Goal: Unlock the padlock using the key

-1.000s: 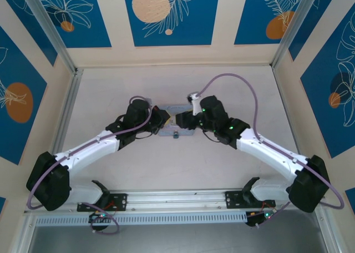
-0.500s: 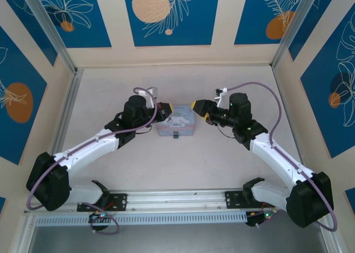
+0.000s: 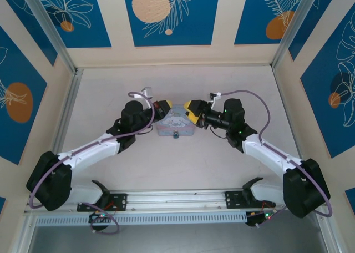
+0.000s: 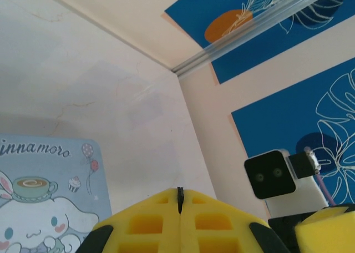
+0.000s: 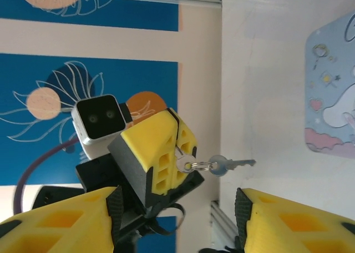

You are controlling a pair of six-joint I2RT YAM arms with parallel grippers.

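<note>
Two grippers crowd the tin [image 3: 176, 121] mid-tabletop, one at each end of it. The padlock [image 3: 176, 135] is a tiny dark speck with a faint bluish glint. It sits right at the middle of the tin's near edge and is way smaller than the tin. From above it's too small to make out a shackle or keyhole.

Left gripper [image 5: 178, 141] is pinched tight, yellow pads flush together. It has the key [image 5: 232, 165] by its ring end, so the silver key sticks out past the fingertips on a small ring [image 5: 201, 166], blade aimed toward the tin. That's up by the tin's far left corner, apart from the padlock.

Right gripper [image 3: 194, 111] is partly open with nothing between its fingers. It's over the tin's right end, facing the left one across the lid.

Room-wise, the table [image 3: 177, 170] is bare on the near side from the padlock down to the arm bases. It's also bare on the far side up to the back wall. Metal rails [image 3: 65, 114] run along the left and right edges, well apart from the tin. Both arms come in at angles from the near corners, so the gap between them in front of the padlock is open.
</note>
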